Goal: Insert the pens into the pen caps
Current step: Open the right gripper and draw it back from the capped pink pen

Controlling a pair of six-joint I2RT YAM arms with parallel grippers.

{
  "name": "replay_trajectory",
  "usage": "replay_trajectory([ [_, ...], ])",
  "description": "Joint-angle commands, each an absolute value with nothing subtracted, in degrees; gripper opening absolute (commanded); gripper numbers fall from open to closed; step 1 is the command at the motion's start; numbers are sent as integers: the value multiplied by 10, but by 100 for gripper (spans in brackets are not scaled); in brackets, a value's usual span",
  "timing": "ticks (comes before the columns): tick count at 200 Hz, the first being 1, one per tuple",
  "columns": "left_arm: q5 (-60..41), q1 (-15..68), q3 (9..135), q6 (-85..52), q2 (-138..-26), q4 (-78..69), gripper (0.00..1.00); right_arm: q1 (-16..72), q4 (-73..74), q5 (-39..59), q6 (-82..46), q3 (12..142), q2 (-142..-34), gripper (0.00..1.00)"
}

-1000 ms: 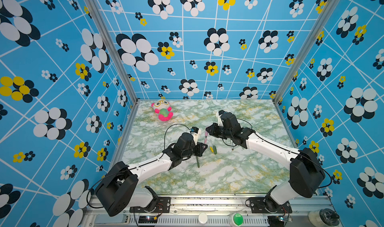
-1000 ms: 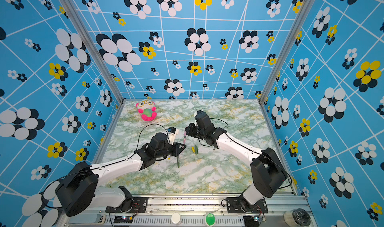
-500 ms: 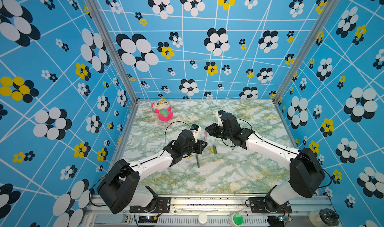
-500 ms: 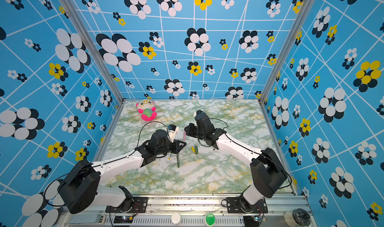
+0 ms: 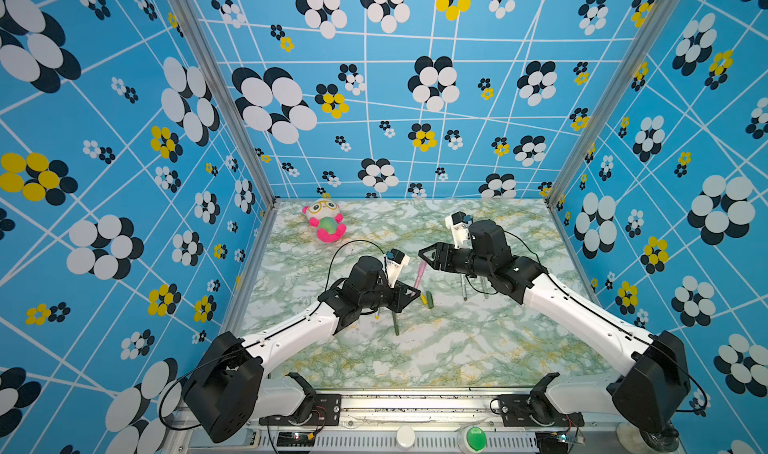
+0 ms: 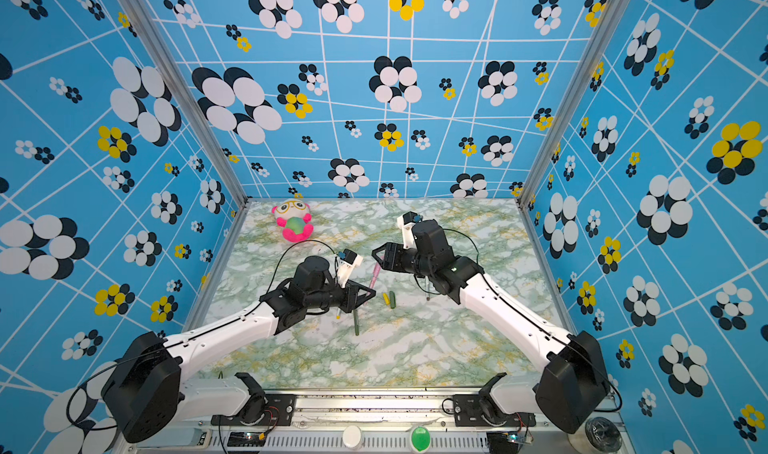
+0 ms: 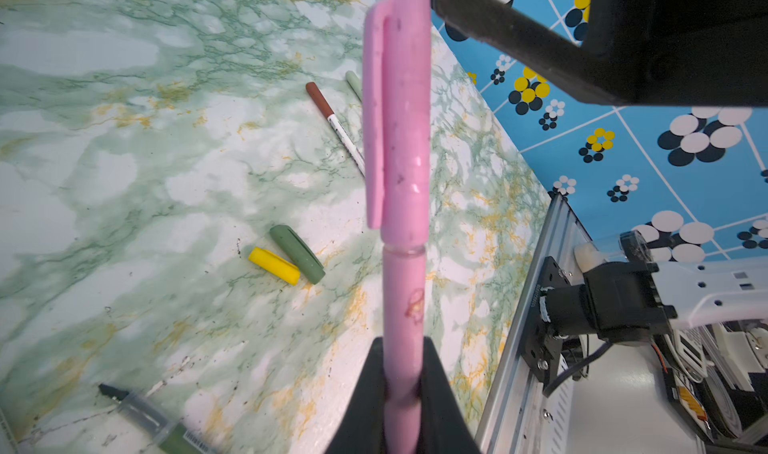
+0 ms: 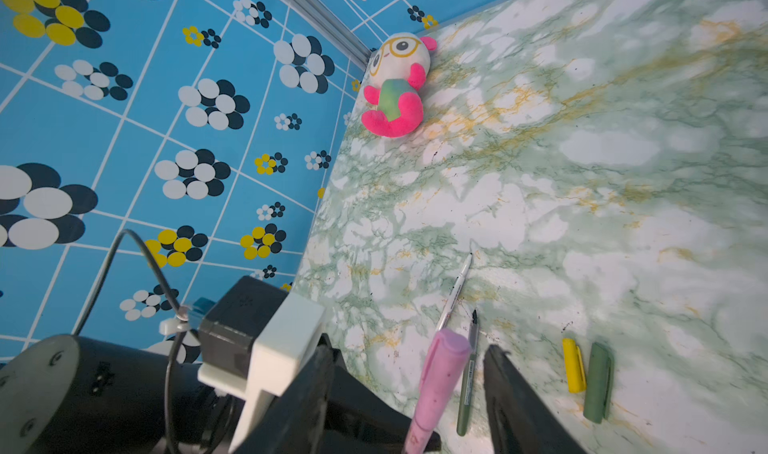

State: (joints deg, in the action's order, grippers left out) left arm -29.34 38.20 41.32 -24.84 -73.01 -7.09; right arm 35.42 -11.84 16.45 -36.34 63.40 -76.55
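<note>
Left wrist view showed the left gripper pinching the slim pink plastic pen by its rear barrel above the middle of the marbled green-and-white worktop, evidently to leave the tip end free for capping. The stubby pink plastic cap sat on that end, between the spread jaws of the right gripper, apparently touching neither.

White arms, black joints, looping black cables.
</note>
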Motion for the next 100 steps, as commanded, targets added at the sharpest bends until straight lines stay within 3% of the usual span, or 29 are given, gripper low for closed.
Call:
replay_trajectory([
  [1,-337,380,412,-229,-705,-55,0,350,-167,196,-322,650,-756,60],
  [32,-345,380,408,-232,-695,-61,0,348,-164,212,-324,657,-764,56],
  [100,-334,382,420,-238,-706,-62,0,350,-134,240,-355,650,-784,38],
])
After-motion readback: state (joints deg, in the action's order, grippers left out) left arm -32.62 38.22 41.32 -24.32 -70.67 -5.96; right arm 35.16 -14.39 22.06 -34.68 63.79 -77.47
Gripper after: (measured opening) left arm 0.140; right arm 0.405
